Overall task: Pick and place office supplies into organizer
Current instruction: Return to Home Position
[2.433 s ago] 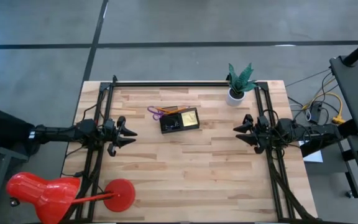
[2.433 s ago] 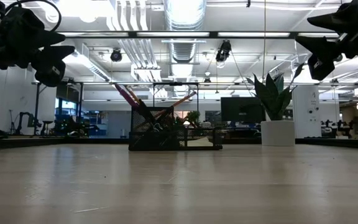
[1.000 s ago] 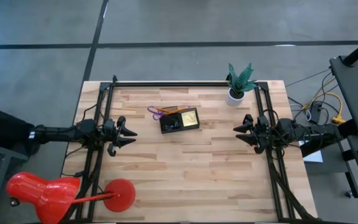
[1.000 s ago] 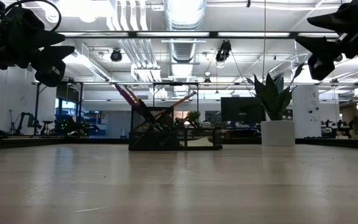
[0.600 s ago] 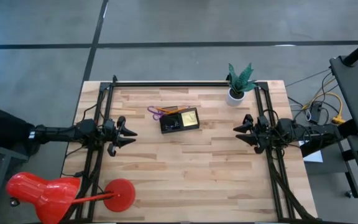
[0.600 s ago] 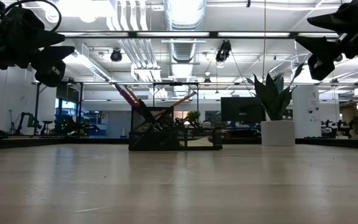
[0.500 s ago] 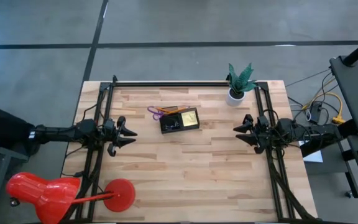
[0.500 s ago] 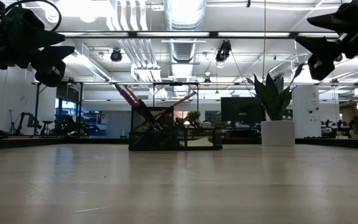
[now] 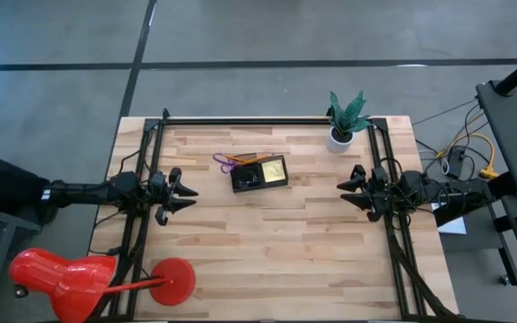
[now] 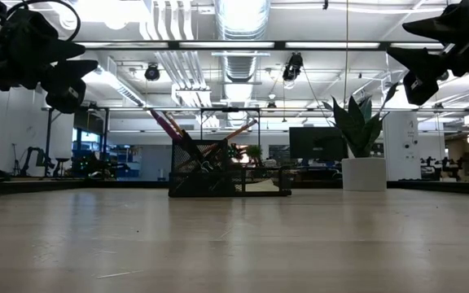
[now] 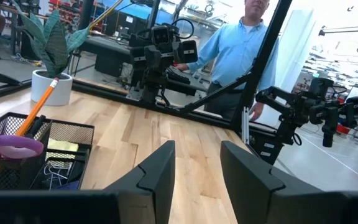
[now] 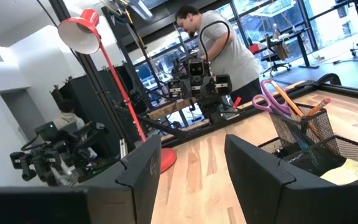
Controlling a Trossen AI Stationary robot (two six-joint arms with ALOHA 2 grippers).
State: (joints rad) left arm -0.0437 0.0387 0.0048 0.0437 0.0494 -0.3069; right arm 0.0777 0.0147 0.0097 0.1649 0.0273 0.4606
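The black mesh organizer stands on the table's far middle part. Purple-handled scissors and an orange pencil stick out of its tall cup, the scissors leaning toward the left and the pencil toward the right. A yellow sticky-note pad lies in its low tray. The organizer also shows in the low view, in the left wrist view and in the right wrist view. My left gripper hovers open at the left edge. My right gripper hovers open at the right edge. Both hold nothing.
A white pot with a green plant stands at the far right corner. A red desk lamp sits at the near left corner. Black frame rails run along the left, right and far edges. People stand beyond the table in both wrist views.
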